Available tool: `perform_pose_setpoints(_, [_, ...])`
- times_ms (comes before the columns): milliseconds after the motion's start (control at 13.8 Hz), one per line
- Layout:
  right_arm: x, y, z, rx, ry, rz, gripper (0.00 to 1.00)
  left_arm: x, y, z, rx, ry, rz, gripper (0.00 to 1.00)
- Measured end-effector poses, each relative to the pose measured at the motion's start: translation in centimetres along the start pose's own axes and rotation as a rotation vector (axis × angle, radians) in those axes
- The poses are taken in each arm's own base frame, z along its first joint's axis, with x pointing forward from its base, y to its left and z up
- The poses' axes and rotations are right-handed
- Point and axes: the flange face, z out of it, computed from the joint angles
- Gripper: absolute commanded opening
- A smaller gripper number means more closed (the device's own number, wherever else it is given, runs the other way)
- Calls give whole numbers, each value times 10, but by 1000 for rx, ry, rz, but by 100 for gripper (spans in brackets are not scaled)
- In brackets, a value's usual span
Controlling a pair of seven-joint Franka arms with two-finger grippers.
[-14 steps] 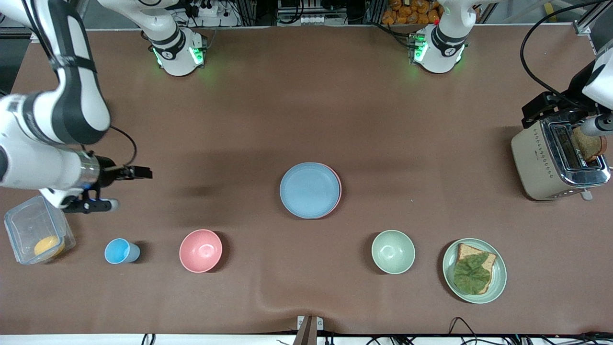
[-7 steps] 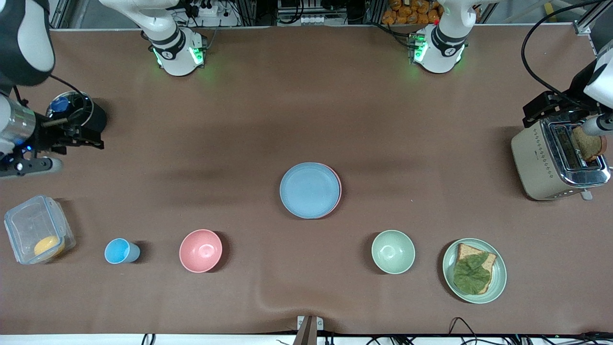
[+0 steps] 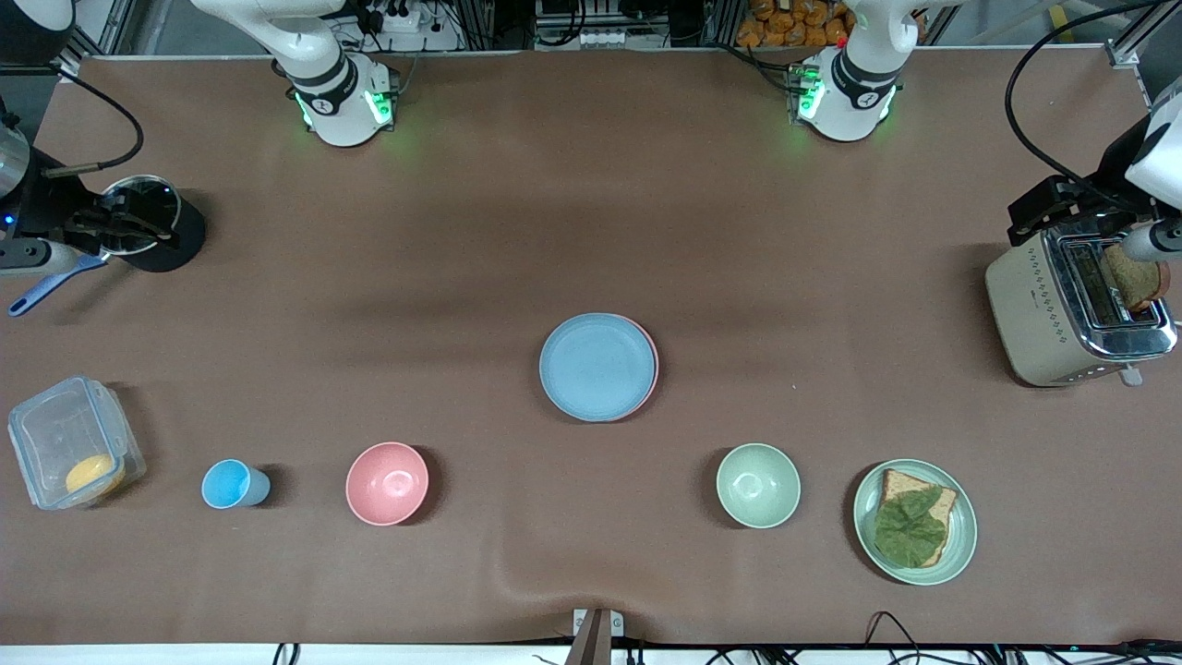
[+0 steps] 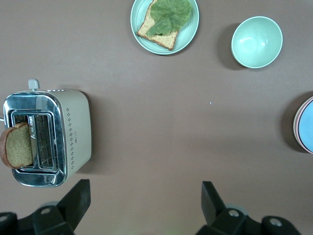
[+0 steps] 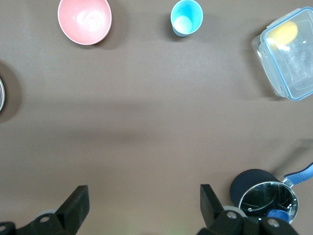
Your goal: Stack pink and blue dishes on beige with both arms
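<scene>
Blue plate (image 3: pixel 597 366) lay at mid-table on top of the pink plate (image 3: pixel 652 367), of which only a thin crescent showed at the edge toward the left arm's end; a pale rim under them in the left wrist view (image 4: pixel 295 123) was probably the beige plate, though too little showed to be sure. Both grippers were well apart from this stack, each with its fingers spread wide and holding nothing. The right gripper (image 5: pixel 144 205) hung over the right arm's end of the table, high above a black pot (image 3: pixel 152 226) with a blue handle (image 3: pixel 46 287). The left gripper (image 4: pixel 145 201) hung over the left arm's end, above a toaster (image 3: pixel 1071 309) with a slice of bread (image 3: pixel 1134 277) in one slot.
</scene>
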Motion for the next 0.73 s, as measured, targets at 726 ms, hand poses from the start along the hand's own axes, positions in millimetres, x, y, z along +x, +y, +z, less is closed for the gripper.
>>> perform_pose_setpoints(726, [10, 7, -1, -5, 10, 13, 100, 0, 0, 1, 0, -2, 1, 100])
